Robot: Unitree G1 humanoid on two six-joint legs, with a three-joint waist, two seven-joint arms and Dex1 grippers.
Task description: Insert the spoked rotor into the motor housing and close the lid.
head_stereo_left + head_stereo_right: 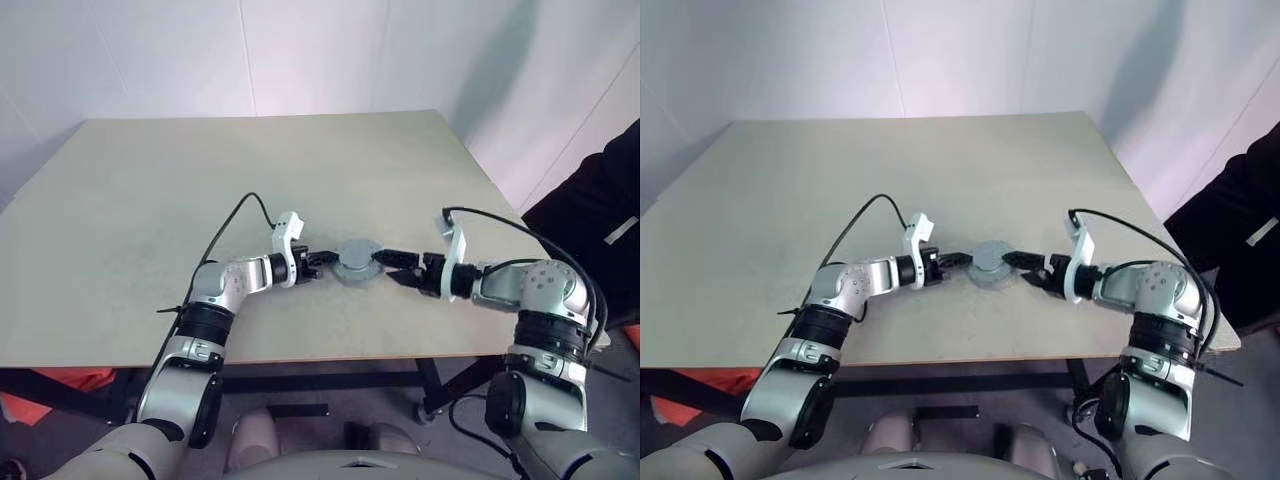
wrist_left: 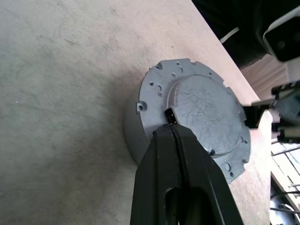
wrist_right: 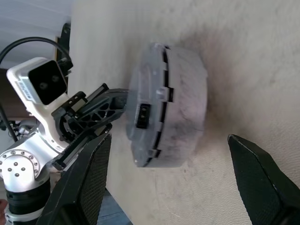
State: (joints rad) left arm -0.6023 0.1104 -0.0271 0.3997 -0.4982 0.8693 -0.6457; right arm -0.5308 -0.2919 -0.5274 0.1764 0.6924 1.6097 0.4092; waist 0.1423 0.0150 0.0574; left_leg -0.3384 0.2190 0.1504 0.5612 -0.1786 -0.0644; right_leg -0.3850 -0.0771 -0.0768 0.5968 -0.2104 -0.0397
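My left pincer (image 2: 172, 125), black fingers pressed together with nothing between them, rests its tips on the round light-grey notched-rim lid (image 2: 201, 112), which already sits on the short silver-grey motor housing (image 3: 185, 117) at the near-middle of the beige table (image 1: 150, 200). My right pincer (image 3: 173, 185) is spread wide, fingers flanking the housing without touching. Spoked rotor presumably inside. Step: seating the lid. Next probably calls for opening and lifting away the left pincer while the right closes on the housing and lifts it.
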